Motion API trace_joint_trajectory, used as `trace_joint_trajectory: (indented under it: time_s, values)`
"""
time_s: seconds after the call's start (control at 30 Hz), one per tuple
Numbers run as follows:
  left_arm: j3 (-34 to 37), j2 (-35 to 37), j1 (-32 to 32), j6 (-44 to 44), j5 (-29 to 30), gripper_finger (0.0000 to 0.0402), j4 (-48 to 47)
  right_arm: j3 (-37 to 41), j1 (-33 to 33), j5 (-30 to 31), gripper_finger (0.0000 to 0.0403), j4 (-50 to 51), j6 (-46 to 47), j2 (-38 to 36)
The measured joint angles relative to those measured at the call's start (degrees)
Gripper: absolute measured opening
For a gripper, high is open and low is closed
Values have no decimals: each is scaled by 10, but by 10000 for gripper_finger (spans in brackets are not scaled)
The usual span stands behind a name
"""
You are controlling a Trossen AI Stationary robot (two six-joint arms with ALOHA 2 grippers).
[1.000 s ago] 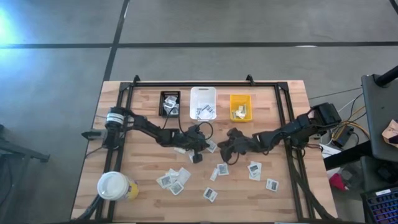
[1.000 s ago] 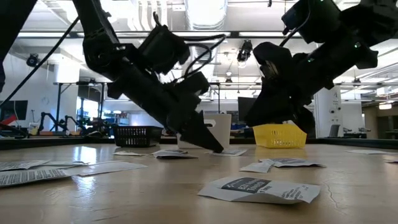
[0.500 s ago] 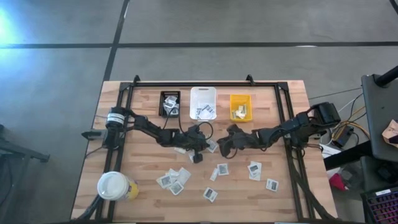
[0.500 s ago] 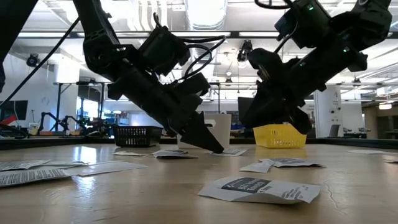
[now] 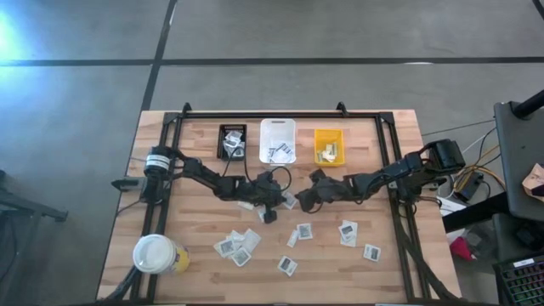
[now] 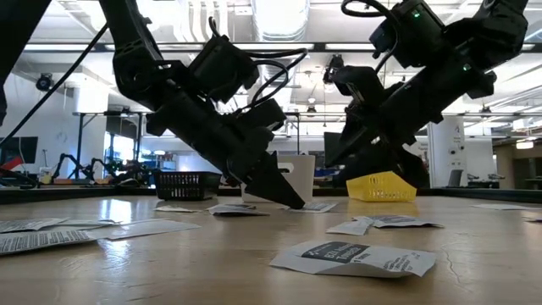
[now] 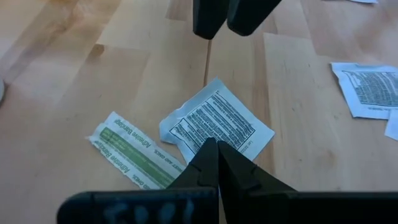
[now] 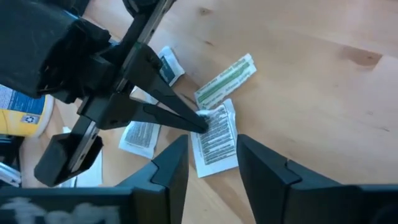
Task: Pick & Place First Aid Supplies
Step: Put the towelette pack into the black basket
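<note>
Left wrist view gives the clearest account of the left gripper (image 7: pixel 214 152): its fingers are pressed together, tips pinching the near edge of a white packet (image 7: pixel 217 121) with dark print that lies flat on the table (image 7: pixel 74 81). A green-striped strip (image 7: pixel 134 155) lies touching that packet's side. Two dark fingers of the other arm hang over the same spot. High view hides much of this under the arm, showing that the left gripper (image 5: pixel 285 201) sits at mid-table, below the white bin (image 5: pixel 278 130).

Right wrist view shows the right gripper (image 8: pixel 211 155) partly open and off the wood, looking down on the left arm's tips meeting the packet, with the strip beside it. Low view confirms the height: the left tips (image 6: pixel 292 202) touch the table while the right gripper (image 6: pixel 339 152) hangs above, and a large packet (image 6: pixel 356 256) fills the foreground.

Only the high view takes in the rest: a black bin (image 5: pixel 232 141) and a yellow bin (image 5: pixel 330 146) flanking the white one, each holding packets, loose packets (image 5: pixel 238 246) scattered across the near half, and a lidded cup (image 5: pixel 155 253) at the near left corner.
</note>
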State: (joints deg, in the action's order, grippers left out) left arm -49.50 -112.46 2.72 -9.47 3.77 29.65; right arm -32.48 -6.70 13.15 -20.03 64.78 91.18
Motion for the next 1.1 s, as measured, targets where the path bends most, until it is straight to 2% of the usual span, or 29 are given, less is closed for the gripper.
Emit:
trace_joint_trajectory:
  time_s: [0.4,0.77,1.1]
  values:
    - [0,0,5,1,-15,0,0,-75,-12,8,118,156,-29,0]
    - [1,0,5,6,-15,0,4,-72,-12,19,134,167,9,0]
    - [1,0,5,3,-15,0,6,-100,-12,16,132,151,0,82]
